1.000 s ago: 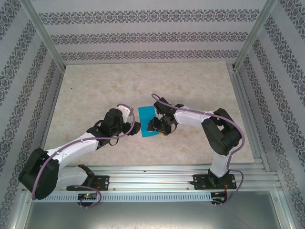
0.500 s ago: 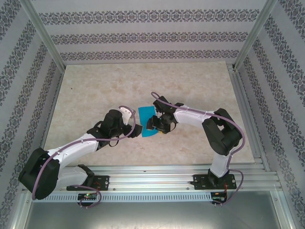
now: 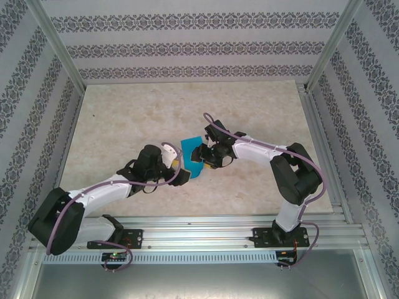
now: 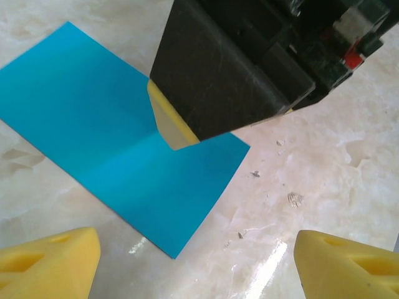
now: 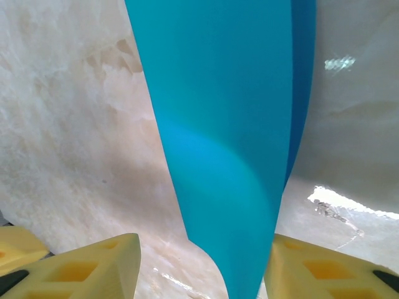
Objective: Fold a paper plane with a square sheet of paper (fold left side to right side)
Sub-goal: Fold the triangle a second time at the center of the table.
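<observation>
The teal paper (image 4: 118, 137) lies on the marbled surface (image 4: 324, 162) between the two arms. It is a folded rectangle with a faint crease across its middle. Left jaws stand apart near its corner; right jaws, also apart, straddle one end.

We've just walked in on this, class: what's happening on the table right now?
Two robot arms are working on a teal sheet of paper lying on the pale table. The sheet looks already folded into a rectangle. The right gripper is a little above the table, jaws apart, with the paper running between its fingers. The left gripper hovers open just off the sheet's near corner.
</observation>
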Controlling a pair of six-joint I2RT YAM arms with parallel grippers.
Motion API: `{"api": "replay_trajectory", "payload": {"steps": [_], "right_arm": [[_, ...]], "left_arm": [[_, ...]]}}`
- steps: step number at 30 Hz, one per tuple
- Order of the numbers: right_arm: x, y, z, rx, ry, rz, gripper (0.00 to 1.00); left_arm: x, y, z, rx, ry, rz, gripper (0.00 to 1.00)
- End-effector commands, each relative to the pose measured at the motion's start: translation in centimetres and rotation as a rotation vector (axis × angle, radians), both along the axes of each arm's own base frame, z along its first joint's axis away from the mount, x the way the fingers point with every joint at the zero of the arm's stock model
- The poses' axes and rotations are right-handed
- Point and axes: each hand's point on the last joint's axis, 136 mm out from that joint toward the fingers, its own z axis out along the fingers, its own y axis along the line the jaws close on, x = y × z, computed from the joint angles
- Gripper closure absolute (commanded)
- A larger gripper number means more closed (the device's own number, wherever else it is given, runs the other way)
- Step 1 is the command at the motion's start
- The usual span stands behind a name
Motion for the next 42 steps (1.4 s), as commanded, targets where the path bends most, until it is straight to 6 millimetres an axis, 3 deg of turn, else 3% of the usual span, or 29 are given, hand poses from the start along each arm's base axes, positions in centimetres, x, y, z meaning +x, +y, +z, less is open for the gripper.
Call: {"api": "replay_trajectory", "payload": {"steps": [1, 16, 30, 42], "right_arm": [[0.5, 0.3, 0.9, 0.048, -0.012, -0.021, 0.49], [0.7, 0.5, 1.1, 0.077, -0.009, -0.033, 0.50], [1.1, 0.6, 1.9, 0.125, -0.010, -0.074, 0.54], [0.9, 0.8, 1.5, 0.128, 0.005, -0.071, 0.56]], "left_arm": [[0.0, -1.2, 0.2, -0.041, -0.030, -0.064, 0.20], [0.4, -3.3, -2.8, -0.055, 0.050, -0.094, 0.23], [1.1, -3.8, -4.0, -0.064, 0.054, -0.082, 0.25], [2.5, -3.1, -4.0, -0.028, 0.018, -0.006, 0.50]]}}
